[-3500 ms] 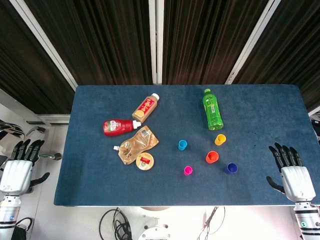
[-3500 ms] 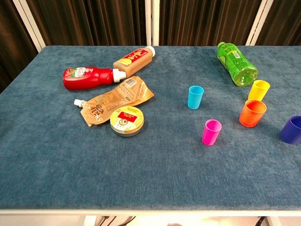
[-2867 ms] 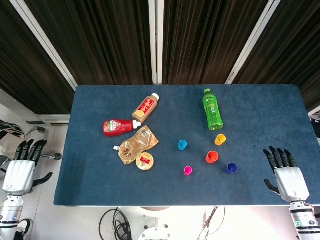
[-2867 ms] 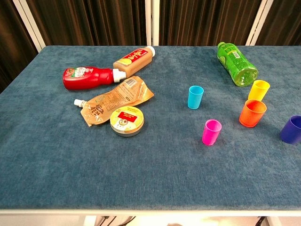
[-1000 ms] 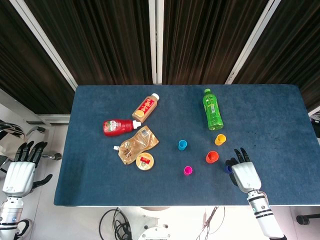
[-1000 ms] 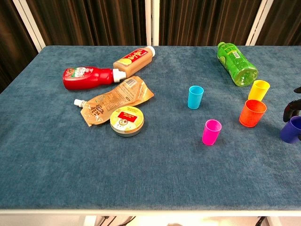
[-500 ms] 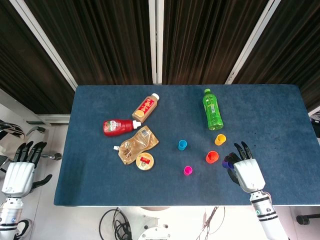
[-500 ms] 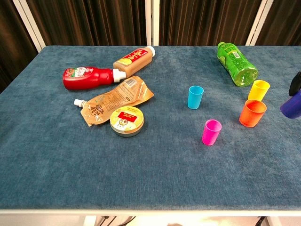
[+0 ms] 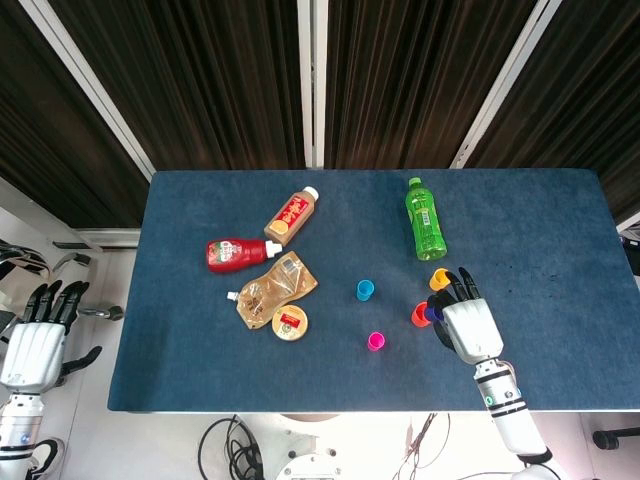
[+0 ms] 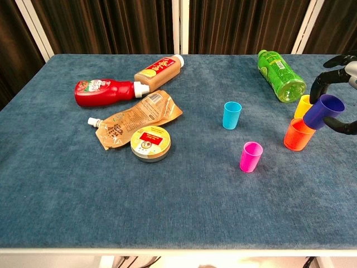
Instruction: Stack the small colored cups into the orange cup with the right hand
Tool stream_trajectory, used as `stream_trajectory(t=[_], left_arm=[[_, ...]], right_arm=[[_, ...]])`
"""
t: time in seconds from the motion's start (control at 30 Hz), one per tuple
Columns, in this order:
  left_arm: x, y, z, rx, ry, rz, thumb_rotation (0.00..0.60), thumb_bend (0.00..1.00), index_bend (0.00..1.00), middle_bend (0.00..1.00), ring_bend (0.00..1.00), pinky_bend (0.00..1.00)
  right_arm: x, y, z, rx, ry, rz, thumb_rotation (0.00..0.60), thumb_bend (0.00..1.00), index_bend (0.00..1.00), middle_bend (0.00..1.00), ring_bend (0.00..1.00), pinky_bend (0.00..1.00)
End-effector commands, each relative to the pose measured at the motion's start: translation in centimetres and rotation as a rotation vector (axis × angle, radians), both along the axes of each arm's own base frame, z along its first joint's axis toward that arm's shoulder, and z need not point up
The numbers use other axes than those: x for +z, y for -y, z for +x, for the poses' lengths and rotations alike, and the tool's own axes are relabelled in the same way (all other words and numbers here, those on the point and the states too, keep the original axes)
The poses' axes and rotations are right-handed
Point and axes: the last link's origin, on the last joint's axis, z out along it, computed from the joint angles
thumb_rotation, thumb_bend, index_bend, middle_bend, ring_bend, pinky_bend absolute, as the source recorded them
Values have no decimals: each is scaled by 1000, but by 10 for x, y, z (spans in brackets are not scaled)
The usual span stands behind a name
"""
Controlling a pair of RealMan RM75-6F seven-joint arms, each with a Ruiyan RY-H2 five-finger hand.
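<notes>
The right hand (image 10: 334, 92) holds the dark blue cup (image 10: 323, 111) tilted in the air, its base just over the mouth of the orange cup (image 10: 299, 135); whether the two touch cannot be told. In the chest view dark fingers (image 10: 320, 78) curl round the far side of the blue cup and another lies along its near right side. In the head view the right hand (image 9: 466, 326) covers most of the blue cup (image 9: 431, 313) and part of the orange cup (image 9: 419, 315).

The orange cup stands upright on the blue table (image 10: 184, 201), right of centre. The yellow cup (image 10: 302, 104) stands just beyond it, partly behind the blue cup. The light blue cup (image 10: 231, 115) stands to the left of these, and the pink cup (image 10: 250, 156) is nearer the front edge, left of the orange cup.

The left hand (image 9: 34, 340) is off the table at the left, fingers spread, holding nothing.

A green bottle (image 10: 280, 76) lies on its side at the far right. On the left lie a red ketchup bottle (image 10: 106, 91), a brown bottle with a red and yellow label (image 10: 158, 71), a brown spouted pouch (image 10: 135, 118) and a round tin with a red label (image 10: 150, 143). The printing on all of these is too small to read.
</notes>
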Motion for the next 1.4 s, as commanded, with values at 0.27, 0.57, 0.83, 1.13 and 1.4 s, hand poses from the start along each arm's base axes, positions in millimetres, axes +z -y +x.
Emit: stream_trajectory(t=[0.27, 0.57, 0.83, 1.13, 1.4], left_arm=[[1, -1, -3, 4, 8, 6, 600, 134, 80, 100, 0, 61], [0, 1, -4, 0, 26, -9, 600, 135, 80, 100, 0, 60], [3, 1, -4, 0, 35, -2, 600, 135, 80, 100, 0, 60], [1, -1, -3, -6, 33, -10, 600, 135, 80, 99, 0, 60], [1, 1, -4, 0, 34, -13, 600, 135, 80, 100, 0, 60]], right_arm=[[-8, 4, 2, -7, -22, 13, 600, 331, 442, 416, 98, 0], [-13, 6, 0, -20, -39, 75, 600, 323, 275, 272, 62, 0], [-6, 8, 3, -9, -14, 72, 600, 292, 13, 48, 0, 0], [10, 34, -9, -72, -76, -33, 600, 292, 31, 117, 0, 0], [1, 64, -23, -143, -138, -24, 600, 286, 114, 161, 0, 0]])
